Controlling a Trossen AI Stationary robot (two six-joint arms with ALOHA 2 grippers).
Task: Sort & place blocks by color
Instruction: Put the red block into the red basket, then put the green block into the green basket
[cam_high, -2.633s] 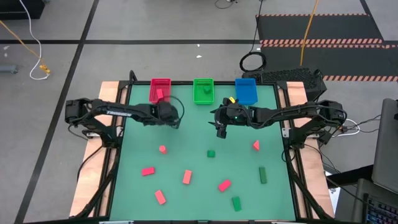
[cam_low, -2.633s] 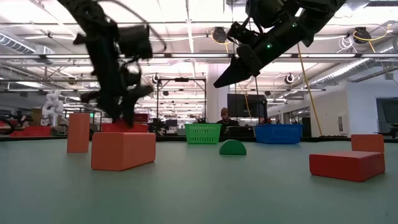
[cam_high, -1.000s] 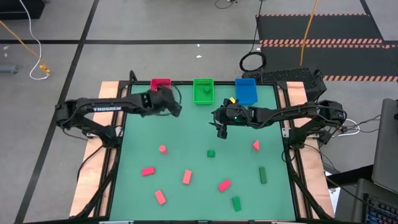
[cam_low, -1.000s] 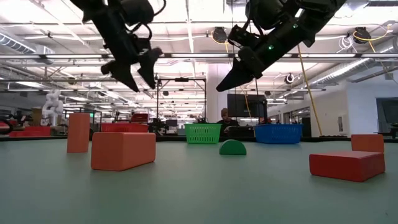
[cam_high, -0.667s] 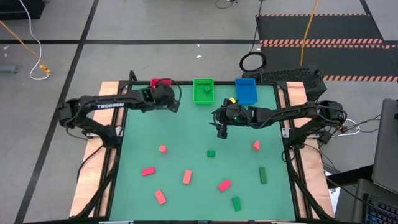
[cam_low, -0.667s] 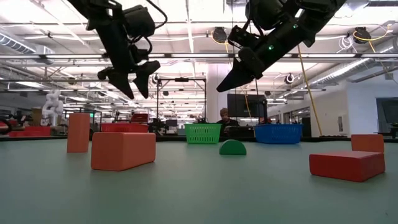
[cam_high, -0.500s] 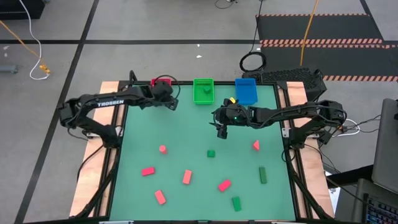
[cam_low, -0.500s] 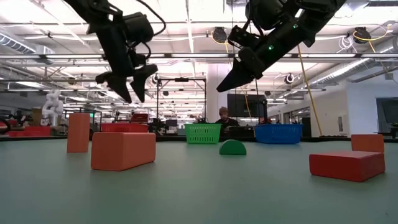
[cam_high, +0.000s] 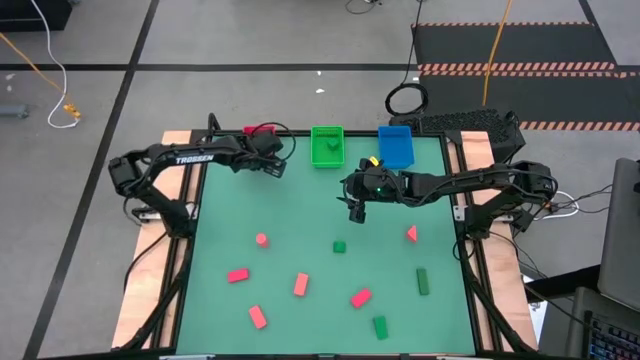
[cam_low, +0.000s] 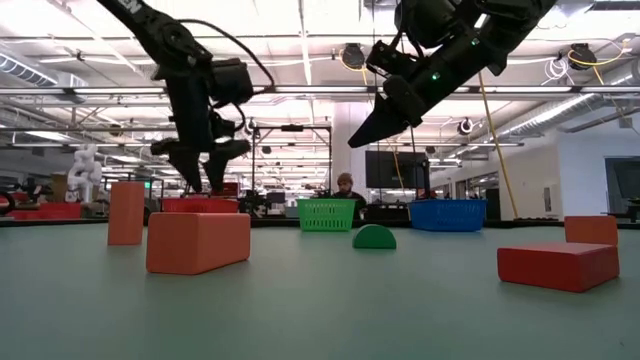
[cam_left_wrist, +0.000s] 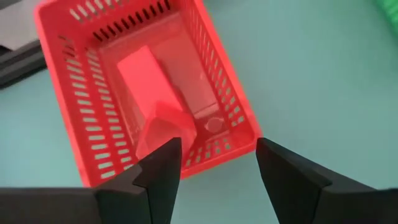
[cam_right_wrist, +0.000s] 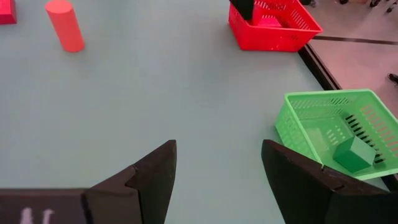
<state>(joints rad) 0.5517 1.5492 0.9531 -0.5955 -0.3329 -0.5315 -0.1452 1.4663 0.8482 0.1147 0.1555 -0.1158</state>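
My left gripper (cam_high: 268, 158) (cam_left_wrist: 217, 155) hangs open over the near end of the red bin (cam_left_wrist: 205, 81) at the table's far left, fingers slanting down, nothing between them. Two red blocks (cam_left_wrist: 146, 78) lie inside that bin. My right gripper (cam_high: 355, 208) (cam_right_wrist: 217, 162) stands open above the middle of the table, holding nothing. Loose blocks lie on the green mat: a red cylinder (cam_high: 261, 239), a small green block (cam_high: 339, 246), a red wedge (cam_high: 411, 233), several red bars (cam_high: 301, 285) and two green blocks (cam_high: 422, 280).
A green bin (cam_high: 326, 146) with a green block (cam_right_wrist: 353, 153) inside and a blue bin (cam_high: 395, 146) stand beside the red one along the far edge. In the low view, red blocks (cam_low: 198, 241) stand close to the near edge. Bare mat lies between the bins and the blocks.
My left gripper has moved toward the table's far edge and down, from above the mat to just over the red bin, tipping more steeply downward; the gap between its fingers has widened somewhat. No block has moved.
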